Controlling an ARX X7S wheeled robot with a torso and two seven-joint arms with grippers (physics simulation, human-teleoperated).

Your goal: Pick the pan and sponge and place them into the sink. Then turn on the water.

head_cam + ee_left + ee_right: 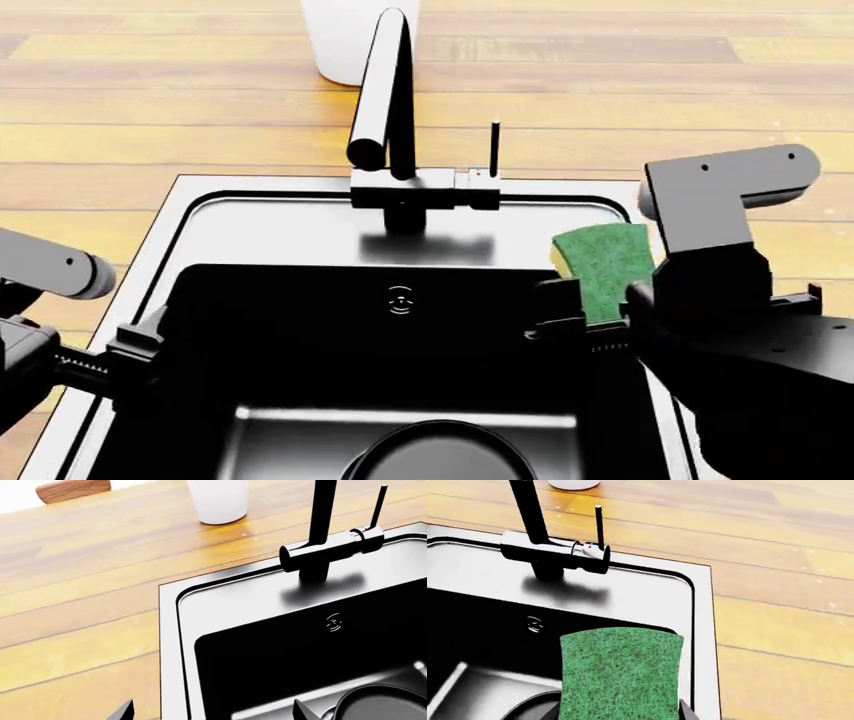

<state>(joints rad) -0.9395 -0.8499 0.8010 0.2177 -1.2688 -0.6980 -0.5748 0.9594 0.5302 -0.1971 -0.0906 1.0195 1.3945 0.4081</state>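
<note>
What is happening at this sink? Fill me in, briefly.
The robot is loading the rectangular brushed-steel sink. The round matte-black frying pan already lies in the basin. The right gripper has its jaws shut on the green-topped, yellow-based sponge, held upright over the basin's right side and not yet dropped. The left gripper hangs at the sink's left edge with nothing visible between its jaws. No water runs from the black faucet.
</note>
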